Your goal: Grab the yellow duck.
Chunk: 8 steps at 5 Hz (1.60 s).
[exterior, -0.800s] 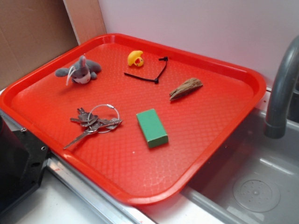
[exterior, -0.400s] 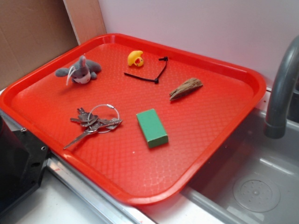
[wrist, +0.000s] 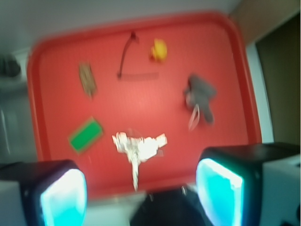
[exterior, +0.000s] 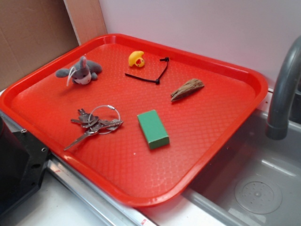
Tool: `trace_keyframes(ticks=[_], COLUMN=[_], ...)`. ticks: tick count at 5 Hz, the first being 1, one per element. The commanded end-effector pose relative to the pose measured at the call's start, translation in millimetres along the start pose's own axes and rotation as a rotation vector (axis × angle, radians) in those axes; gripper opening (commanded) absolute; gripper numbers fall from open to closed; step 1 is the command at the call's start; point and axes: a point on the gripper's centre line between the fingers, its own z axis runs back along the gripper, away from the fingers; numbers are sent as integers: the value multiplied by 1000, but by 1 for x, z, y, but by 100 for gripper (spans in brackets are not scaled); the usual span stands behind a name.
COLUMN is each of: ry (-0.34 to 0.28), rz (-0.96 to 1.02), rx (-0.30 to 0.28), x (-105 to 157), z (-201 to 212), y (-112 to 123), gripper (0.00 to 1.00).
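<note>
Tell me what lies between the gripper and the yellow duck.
In the wrist view, the open gripper hangs over the tray's near edge. The bunch of keys lies right ahead, then bare red tray up to the yellow duck; the black cable tie sits just aside.

tray [exterior: 221,122]: textured glossy plastic | keys [exterior: 94,123]: shiny metal | duck [exterior: 136,59]: smooth rubber
</note>
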Motion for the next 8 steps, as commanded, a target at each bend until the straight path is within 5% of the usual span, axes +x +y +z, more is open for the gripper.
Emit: trace_keyframes(ticks=[1, 2, 5, 8], ry=[-26, -56, 71, 109], rz=[50, -3, -73, -112], rx=[128, 131, 219, 154], x=[104, 132, 96, 111], z=[-61, -105, -172, -202], y=[37, 44, 72, 54], gripper=[100, 100, 100, 100])
